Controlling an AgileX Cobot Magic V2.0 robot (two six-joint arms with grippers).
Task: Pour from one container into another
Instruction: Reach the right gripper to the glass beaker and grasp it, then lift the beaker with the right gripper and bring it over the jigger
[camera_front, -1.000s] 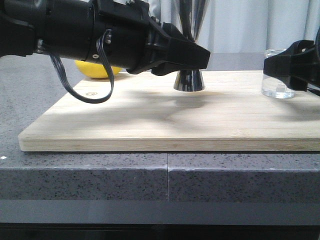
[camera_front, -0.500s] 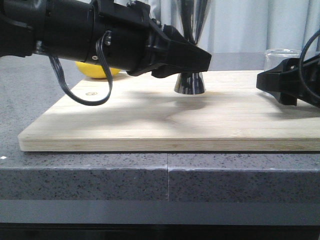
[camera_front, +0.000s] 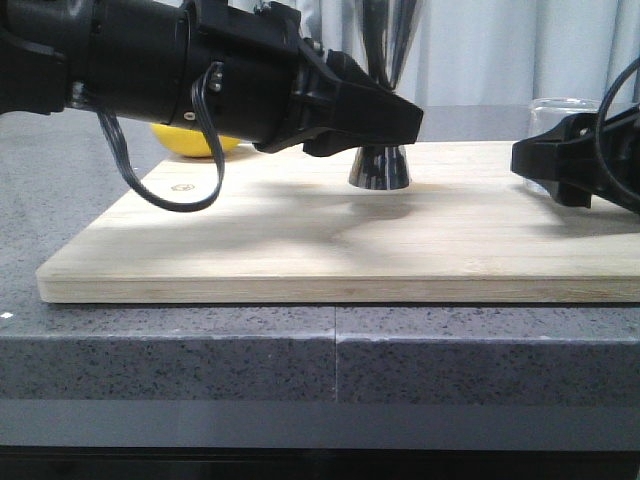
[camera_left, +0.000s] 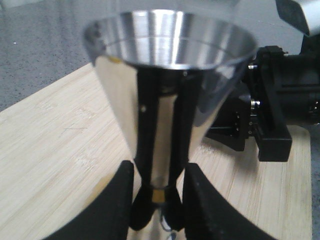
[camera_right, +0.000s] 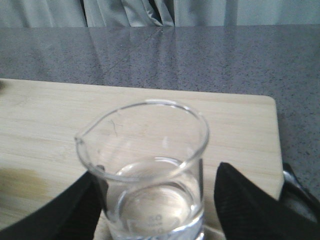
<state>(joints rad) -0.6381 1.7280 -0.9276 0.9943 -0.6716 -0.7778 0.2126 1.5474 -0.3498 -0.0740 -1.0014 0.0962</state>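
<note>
The steel jigger (camera_front: 380, 165) stands upright at the back middle of the wooden board (camera_front: 300, 250), its upper cone (camera_left: 165, 55) filling the left wrist view. My left gripper (camera_front: 405, 115) (camera_left: 158, 170) is closed on the jigger, one finger on each side of its narrow gold waist. The glass beaker (camera_right: 150, 165) holds a little clear liquid and sits at the board's right end. Mostly its rim (camera_front: 558, 103) and upper wall show in the front view. My right gripper (camera_front: 525, 160) (camera_right: 157, 172) is open around it, one finger close against the glass and the other a little apart.
A yellow round object (camera_front: 190, 140) lies behind the left arm at the board's back left. The board rests on a grey speckled counter (camera_front: 150, 340) with a curtain behind. The right arm's black body (camera_left: 280, 110) sits at the board's right end.
My right gripper has moved in around the beaker, which now is mostly hidden behind it in the front view. The left arm and the jigger have stayed put.
</note>
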